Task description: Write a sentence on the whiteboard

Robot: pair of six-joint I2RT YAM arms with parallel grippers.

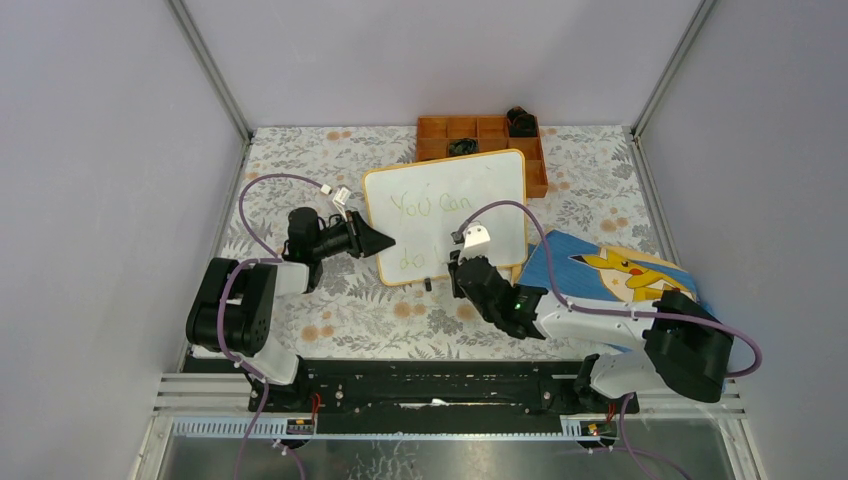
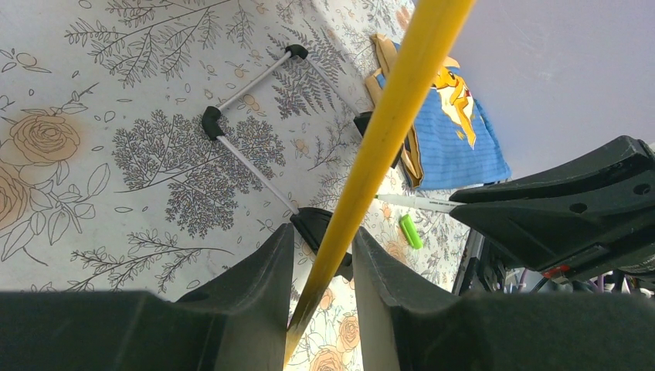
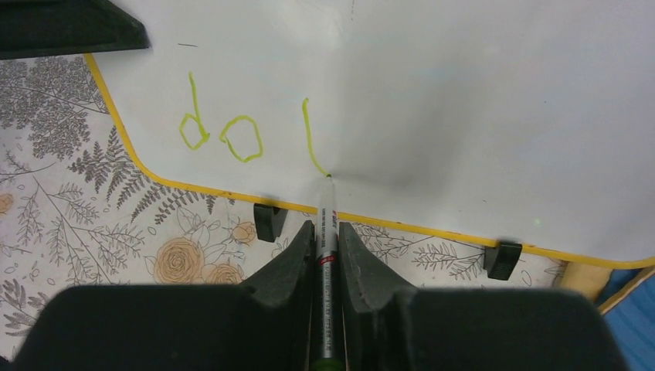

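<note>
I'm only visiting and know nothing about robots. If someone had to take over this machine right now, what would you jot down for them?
Left gripper: part open around the whiteboard, at its yellow left edge.
Right gripper: shut on the marker, tip touching the board.
The whiteboard stands on the table in front of the orange tray, with the blue cloth to its right.
Done: the sentence reads "You can" above, "do" plus one stroke below.
Left: the rest of that second line.

Floral-covered table (image 1: 350, 310) with whiteboard (image 1: 440, 180), orange tray (image 1: 480, 128), blue cartoon cloth (image 1: 600, 270).
</note>
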